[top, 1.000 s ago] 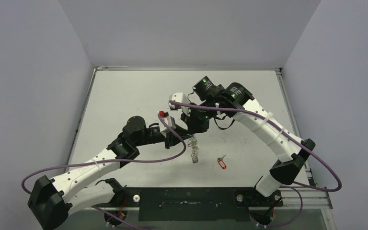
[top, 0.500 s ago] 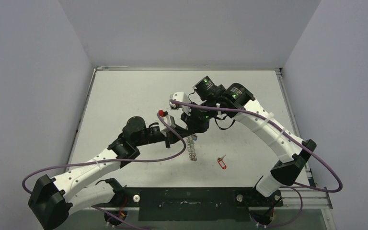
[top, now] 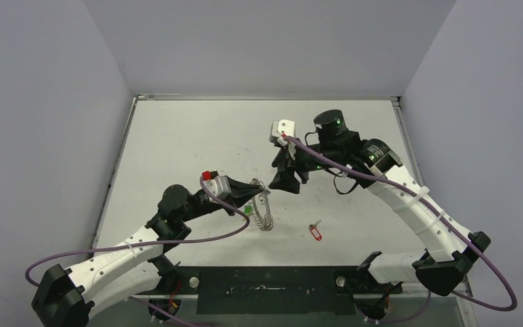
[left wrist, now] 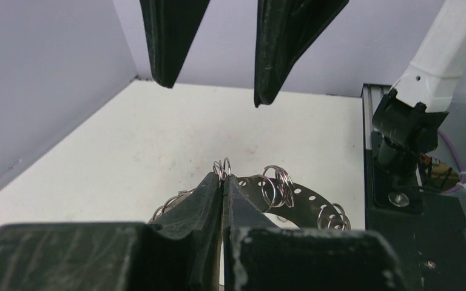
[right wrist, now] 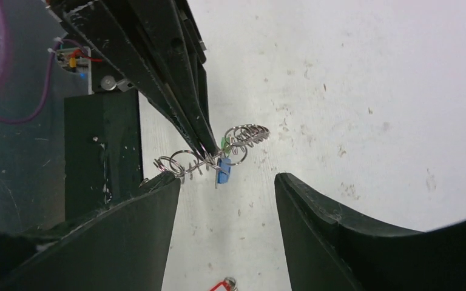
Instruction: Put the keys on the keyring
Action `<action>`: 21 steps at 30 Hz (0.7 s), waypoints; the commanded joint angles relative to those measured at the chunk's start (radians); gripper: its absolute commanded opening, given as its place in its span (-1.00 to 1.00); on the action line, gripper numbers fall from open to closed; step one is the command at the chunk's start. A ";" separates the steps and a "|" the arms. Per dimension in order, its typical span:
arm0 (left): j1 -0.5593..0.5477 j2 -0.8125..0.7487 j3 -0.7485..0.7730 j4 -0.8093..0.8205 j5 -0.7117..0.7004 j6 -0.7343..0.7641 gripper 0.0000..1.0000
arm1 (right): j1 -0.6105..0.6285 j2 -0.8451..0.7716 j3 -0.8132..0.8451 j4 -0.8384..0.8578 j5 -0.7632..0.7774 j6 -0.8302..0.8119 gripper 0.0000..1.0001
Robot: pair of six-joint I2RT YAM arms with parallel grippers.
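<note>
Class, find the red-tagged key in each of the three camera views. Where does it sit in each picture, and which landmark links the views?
Top external: the red key lies at lower centre, just right of the keyring.
Left wrist: not in it.
Right wrist: at the bottom edge, cut off, below the keyring.
Landmark: the keyring, pinched in the left gripper, shows in all three views.

— What have you got?
— I see the keyring (top: 264, 211) held on edge in my left tool (left wrist: 222, 180), with the blue-tagged key (right wrist: 223, 173) hanging against it.
— And the other?
— The red-tagged key (top: 315, 232) lies flat on the worktop (top: 177, 136), near right of the ring.
</note>
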 commanded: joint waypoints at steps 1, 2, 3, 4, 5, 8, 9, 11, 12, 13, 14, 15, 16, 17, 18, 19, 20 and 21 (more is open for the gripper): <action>-0.004 -0.047 -0.008 0.259 -0.020 -0.033 -1.00 | 0.003 -0.063 -0.065 0.183 -0.149 -0.040 0.16; -0.004 -0.048 -0.011 0.272 -0.015 -0.041 -1.00 | 0.003 -0.071 -0.079 0.200 -0.173 -0.046 0.11; -0.003 -0.048 -0.012 0.284 -0.012 -0.049 -1.00 | 0.003 -0.079 -0.094 0.222 -0.192 -0.053 0.02; -0.005 -0.047 -0.013 0.291 -0.007 -0.055 -1.00 | 0.003 -0.083 -0.102 0.236 -0.211 -0.055 -0.03; -0.004 -0.048 -0.012 0.294 -0.002 -0.059 -1.00 | 0.003 -0.084 -0.109 0.248 -0.229 -0.057 -0.08; -0.004 -0.043 -0.008 0.299 0.003 -0.065 -1.00 | 0.003 -0.083 -0.120 0.271 -0.266 -0.059 -0.18; -0.004 -0.042 -0.006 0.301 0.004 -0.066 -1.00 | 0.002 -0.080 -0.120 0.272 -0.270 -0.060 -0.20; -0.003 -0.041 -0.002 0.300 0.004 -0.066 -1.00 | 0.003 -0.075 -0.123 0.271 -0.275 -0.066 -0.27; -0.003 -0.041 -0.001 0.300 0.005 -0.066 -1.00 | 0.003 -0.074 -0.125 0.270 -0.275 -0.071 -0.28; -0.004 -0.040 0.002 0.301 0.007 -0.066 -1.00 | 0.003 -0.071 -0.128 0.270 -0.274 -0.073 -0.28; -0.003 -0.039 0.003 0.300 0.008 -0.066 -1.00 | 0.003 -0.069 -0.130 0.268 -0.274 -0.075 -0.28; -0.005 -0.038 0.005 0.299 0.010 -0.066 -1.00 | 0.003 -0.066 -0.133 0.268 -0.274 -0.077 -0.28; -0.005 -0.037 0.006 0.298 0.011 -0.068 -1.00 | 0.003 -0.064 -0.134 0.266 -0.274 -0.077 -0.28; -0.004 -0.036 0.007 0.299 0.013 -0.070 -1.00 | 0.003 -0.061 -0.134 0.266 -0.275 -0.079 -0.28; -0.004 -0.037 0.007 0.299 0.015 -0.071 -1.00 | 0.003 -0.058 -0.135 0.268 -0.279 -0.082 -0.28; -0.004 -0.037 0.007 0.301 0.014 -0.074 -1.00 | 0.003 -0.056 -0.136 0.269 -0.282 -0.083 -0.28; -0.005 -0.039 0.007 0.302 0.015 -0.075 -1.00 | 0.003 -0.051 -0.136 0.269 -0.286 -0.084 -0.28; -0.004 -0.040 0.008 0.303 0.014 -0.074 -1.00 | 0.003 -0.049 -0.136 0.266 -0.289 -0.088 -0.29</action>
